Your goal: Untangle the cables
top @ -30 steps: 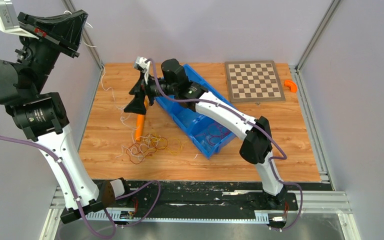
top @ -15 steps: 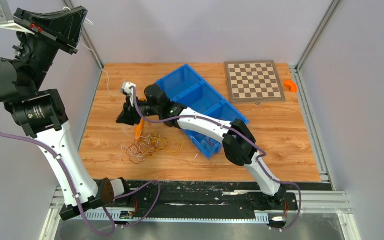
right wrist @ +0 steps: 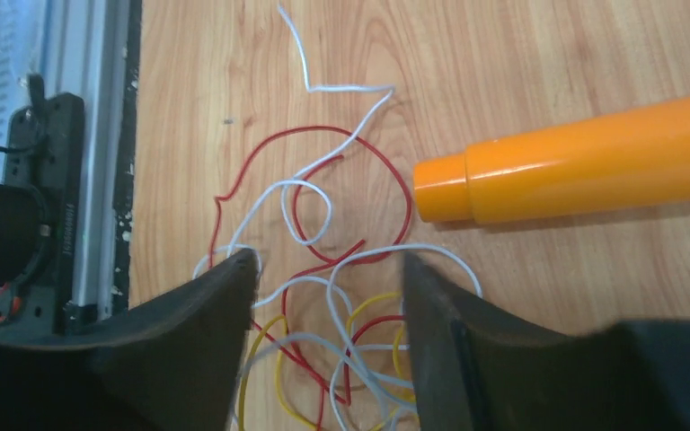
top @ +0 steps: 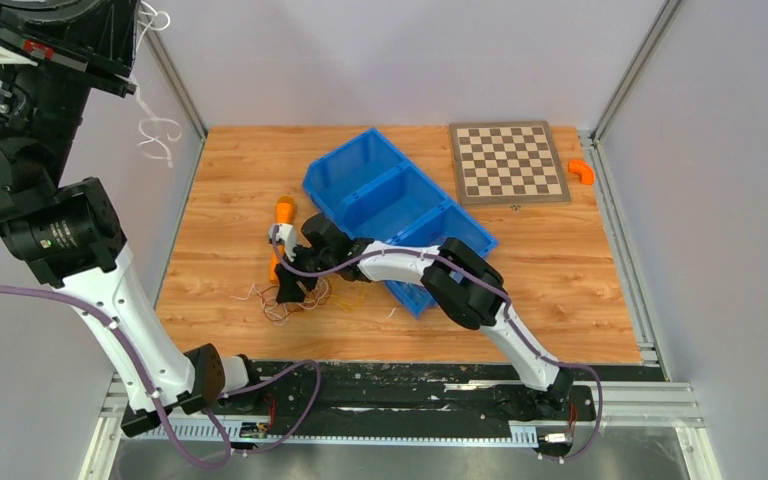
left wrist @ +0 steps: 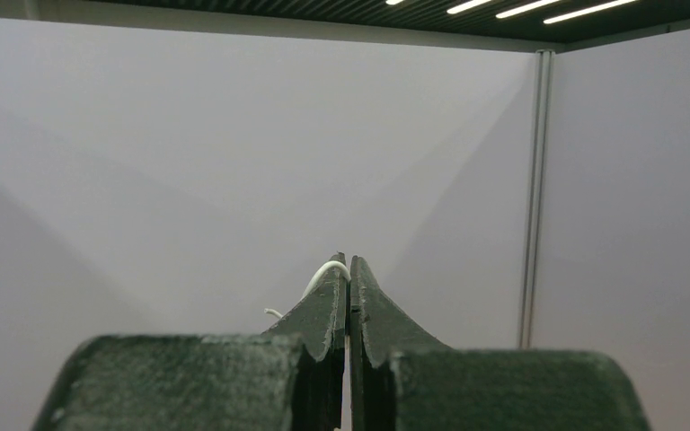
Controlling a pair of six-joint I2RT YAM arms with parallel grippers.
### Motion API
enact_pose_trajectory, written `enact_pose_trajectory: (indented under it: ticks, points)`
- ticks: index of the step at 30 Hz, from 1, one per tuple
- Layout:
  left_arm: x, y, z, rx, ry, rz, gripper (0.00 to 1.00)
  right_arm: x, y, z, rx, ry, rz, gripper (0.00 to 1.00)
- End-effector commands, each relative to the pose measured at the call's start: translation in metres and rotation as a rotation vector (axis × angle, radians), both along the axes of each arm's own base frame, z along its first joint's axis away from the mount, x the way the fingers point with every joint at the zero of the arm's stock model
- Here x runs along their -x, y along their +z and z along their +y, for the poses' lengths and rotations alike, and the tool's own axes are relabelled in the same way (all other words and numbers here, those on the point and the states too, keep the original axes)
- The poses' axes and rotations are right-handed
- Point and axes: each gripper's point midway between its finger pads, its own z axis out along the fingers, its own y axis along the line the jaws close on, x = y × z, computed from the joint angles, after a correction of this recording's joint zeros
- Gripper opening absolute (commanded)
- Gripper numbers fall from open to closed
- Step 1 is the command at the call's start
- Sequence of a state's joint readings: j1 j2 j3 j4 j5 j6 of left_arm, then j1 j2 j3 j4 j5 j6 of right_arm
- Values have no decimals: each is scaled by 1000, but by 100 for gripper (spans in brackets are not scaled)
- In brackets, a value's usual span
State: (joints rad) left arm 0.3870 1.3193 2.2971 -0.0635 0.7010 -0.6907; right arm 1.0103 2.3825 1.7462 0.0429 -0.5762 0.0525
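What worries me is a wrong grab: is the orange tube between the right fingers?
No, the orange tube lies past the fingertips; only cables between.

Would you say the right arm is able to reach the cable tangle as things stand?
Probably yes: the right gripper hangs just over the cable tangle with jaws apart, and the orange tube lies off to one side.

wooden table (top: 560, 285) | cables (top: 268, 302) | blue bin (top: 355, 175) | chessboard (top: 508, 162) | orange tube (top: 285, 210)
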Motion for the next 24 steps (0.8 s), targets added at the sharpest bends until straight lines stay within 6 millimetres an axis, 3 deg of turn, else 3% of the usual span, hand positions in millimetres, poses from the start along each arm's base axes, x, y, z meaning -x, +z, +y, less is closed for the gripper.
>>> enact_pose_trajectory:
  ticks: [1, 6, 9, 11, 14, 18, 24]
  points:
    - [-7, -5, 3, 13, -13, 14, 0, -9, 88, 11, -155, 38, -84, 70]
    - [-17, -25, 3, 8, -32, 67, 0, -25, 183, -3, -276, 13, -118, 95]
    - [-29, -44, 5, 37, -62, 139, 0, -34, 237, -20, -340, -15, -122, 99]
    - [-30, -56, -5, 33, -154, 185, 0, -41, 278, -29, -401, -34, -144, 100]
    - [-29, -67, -19, 19, -257, 215, 0, -48, 320, -40, -468, -57, -176, 100]
    - [-29, -81, -37, 4, -357, 250, 0, -61, 353, -40, -528, -97, -229, 100]
    - [-34, -89, -52, 17, -428, 272, 0, -79, 360, -19, -578, -131, -192, 96]
